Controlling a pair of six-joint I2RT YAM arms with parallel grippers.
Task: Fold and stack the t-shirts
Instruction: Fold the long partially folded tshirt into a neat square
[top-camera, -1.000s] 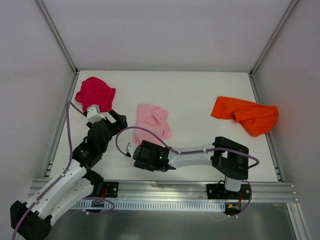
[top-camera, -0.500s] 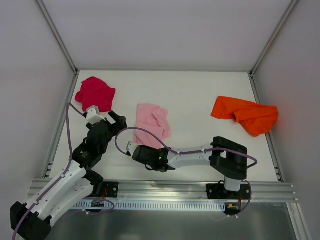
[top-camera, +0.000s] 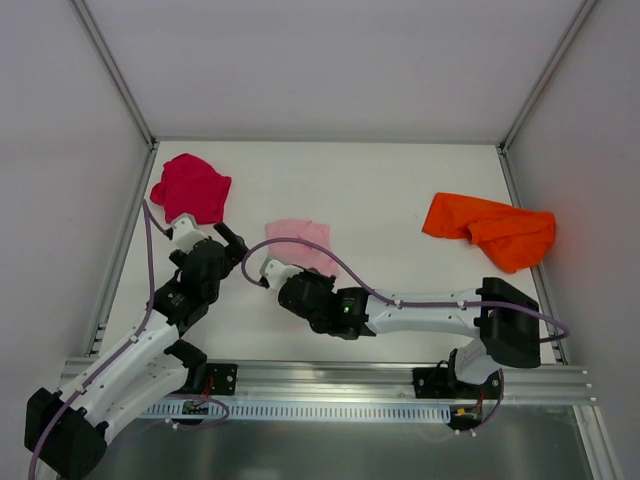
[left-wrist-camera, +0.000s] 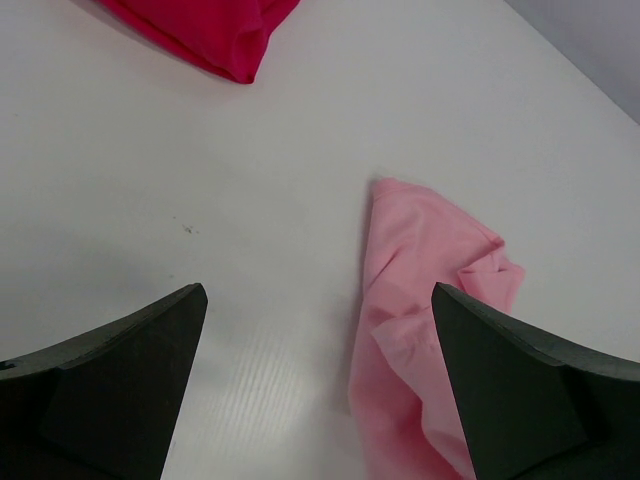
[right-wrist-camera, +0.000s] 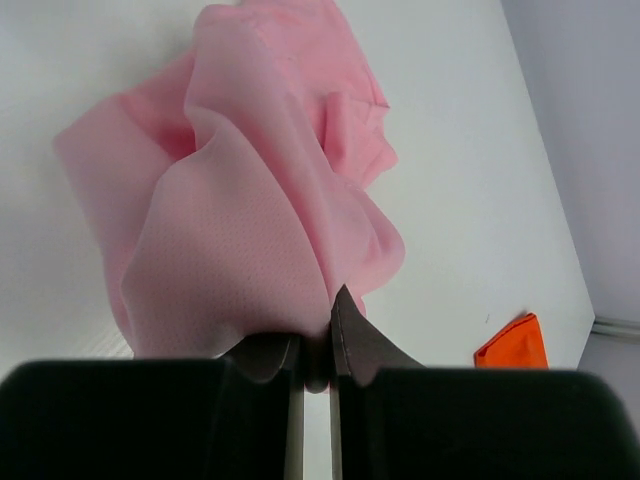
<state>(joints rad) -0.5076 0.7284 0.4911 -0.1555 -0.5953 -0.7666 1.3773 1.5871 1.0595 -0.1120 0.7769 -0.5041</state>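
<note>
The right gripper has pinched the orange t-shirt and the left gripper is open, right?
No. The right wrist view shows the right gripper pinching the pink t-shirt; the orange t-shirt lies untouched far to the right. The left gripper is indeed open.

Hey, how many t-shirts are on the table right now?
3. The red t-shirt lies at the back left. The pink t-shirt is in the middle, pinched by the right gripper. The orange t-shirt is on the right. None appears hidden.
</note>
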